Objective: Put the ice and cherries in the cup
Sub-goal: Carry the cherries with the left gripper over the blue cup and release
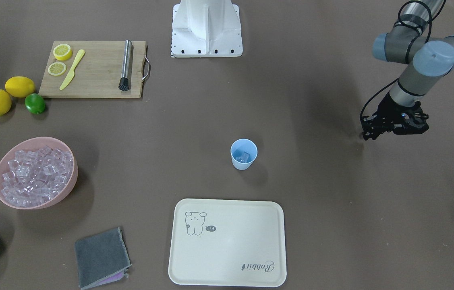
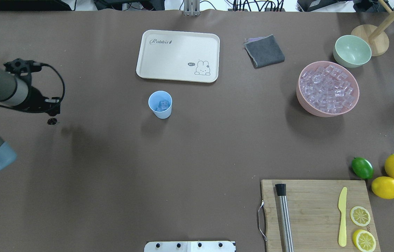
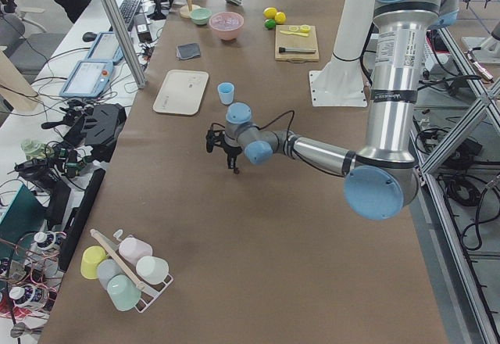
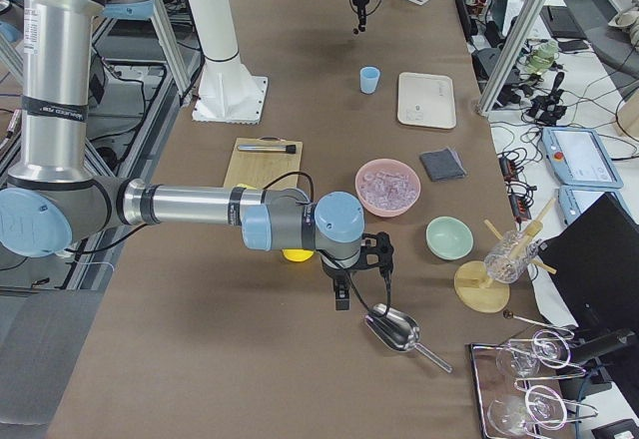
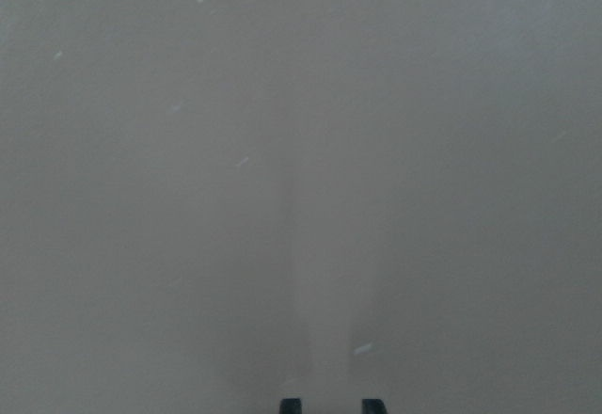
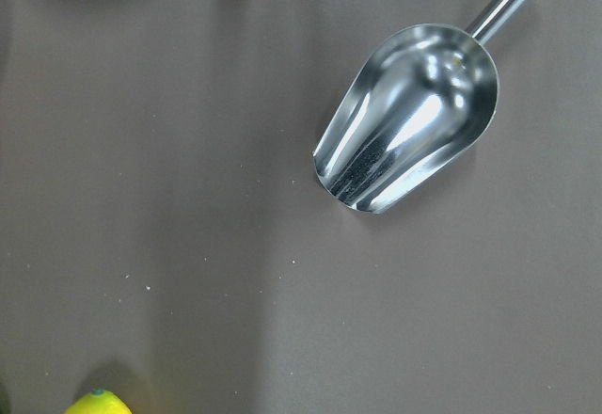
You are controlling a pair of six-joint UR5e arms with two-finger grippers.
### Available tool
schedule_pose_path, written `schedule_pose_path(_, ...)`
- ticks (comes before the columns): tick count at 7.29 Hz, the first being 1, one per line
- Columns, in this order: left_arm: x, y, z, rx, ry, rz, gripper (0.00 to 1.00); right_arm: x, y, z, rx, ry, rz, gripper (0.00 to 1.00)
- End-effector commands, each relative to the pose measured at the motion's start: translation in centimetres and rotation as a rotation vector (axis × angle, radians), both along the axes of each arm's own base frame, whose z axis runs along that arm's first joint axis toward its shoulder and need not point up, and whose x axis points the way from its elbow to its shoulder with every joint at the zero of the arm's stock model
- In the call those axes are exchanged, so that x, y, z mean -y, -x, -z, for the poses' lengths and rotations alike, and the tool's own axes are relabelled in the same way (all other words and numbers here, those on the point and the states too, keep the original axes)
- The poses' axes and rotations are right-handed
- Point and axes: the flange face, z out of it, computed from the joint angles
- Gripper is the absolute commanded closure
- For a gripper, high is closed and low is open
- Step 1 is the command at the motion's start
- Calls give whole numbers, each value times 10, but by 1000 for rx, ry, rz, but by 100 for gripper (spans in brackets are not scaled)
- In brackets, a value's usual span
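Note:
The light blue cup (image 1: 243,154) stands mid-table with a few ice cubes (image 1: 244,156) in it; it also shows in the overhead view (image 2: 160,104). More ice (image 2: 328,87) fills the pink bowl (image 2: 305,105). My left gripper (image 2: 54,118) hangs above the table's far left end, well away from the cup. Its fingertips (image 5: 292,405) stand apart, and nothing hangs at them. My right gripper (image 4: 342,299) shows only in the exterior right view, above a steel scoop (image 6: 409,118). I cannot tell whether it is open or shut.
A cream tray (image 2: 177,42) lies just beyond the cup. A grey cloth (image 2: 264,51) and a pale green bowl (image 2: 352,51) sit near the pink bowl. A cutting board (image 2: 315,210) holds a muddler, a knife and lemon slices. A lime (image 2: 362,167) and two lemons lie beside it.

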Motion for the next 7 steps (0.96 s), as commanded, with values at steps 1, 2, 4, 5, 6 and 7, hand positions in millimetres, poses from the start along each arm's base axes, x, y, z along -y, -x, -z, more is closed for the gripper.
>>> schedule_pose_path(1,57,-43,169,3,103,101,69,-1,0,0,2,1,0,0)
schedule_pose_path(2,82,-67,232,-33,137,151,69,-1,0,-1,2,2,0,0)
schedule_pose_path(4,77,-118,298,-107,195,267,70,-3,1,-2,8,5,0,0)
schedule_pose_path(5,58,-151,300,-117,187,295,70,-4,1,-3,8,8,0,1)
schedule_pose_path(6,54,-166,288,-146,159,297,69,-4,1,-4,8,10,0,0)
schedule_pose_path(7,52,-169,278,-169,148,291,69,-5,1,-5,7,12,0,0)
